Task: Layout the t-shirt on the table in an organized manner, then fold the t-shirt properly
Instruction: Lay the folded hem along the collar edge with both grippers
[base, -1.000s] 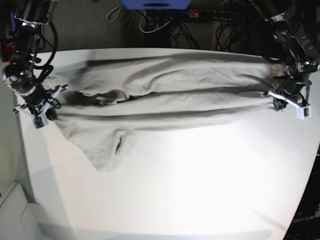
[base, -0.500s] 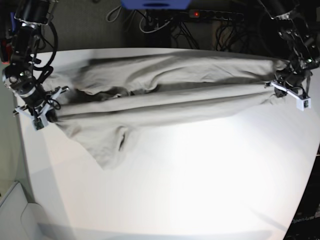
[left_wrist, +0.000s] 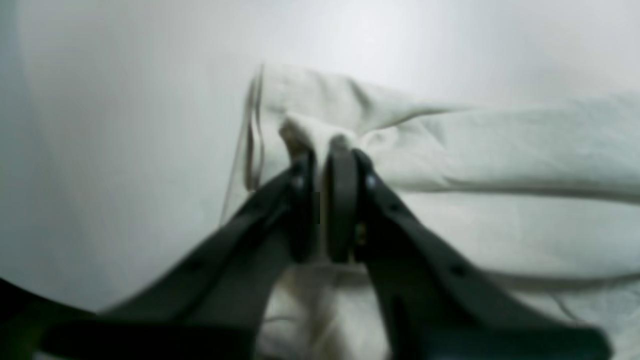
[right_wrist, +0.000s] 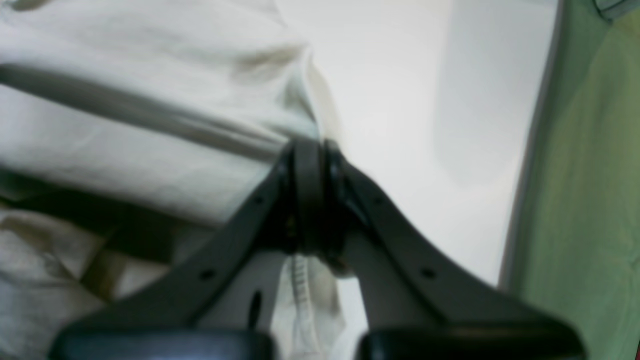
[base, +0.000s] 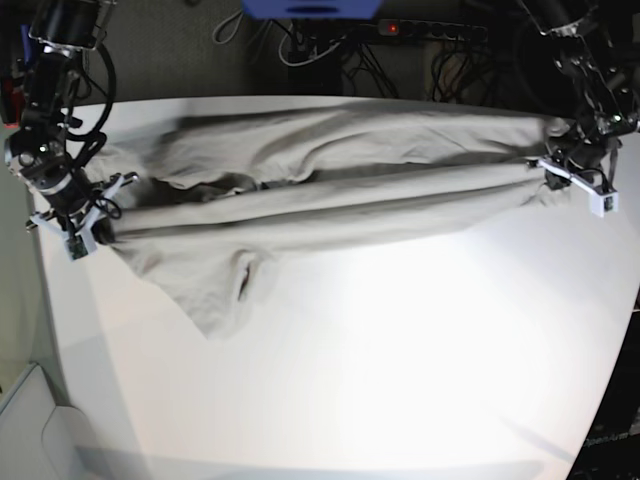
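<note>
The t-shirt (base: 330, 190) stretches between both tools, each pinching an end.

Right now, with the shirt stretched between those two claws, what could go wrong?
1. The left gripper pinches only a small bunch of the t-shirt, and a slim gap shows between its jaws; the cloth may slip out.
2. The shirt lies in long ridges with one sleeve hanging toward the table front, so it may settle crooked.
3. The right gripper grips near the table edge; fabric could slide off.
</note>
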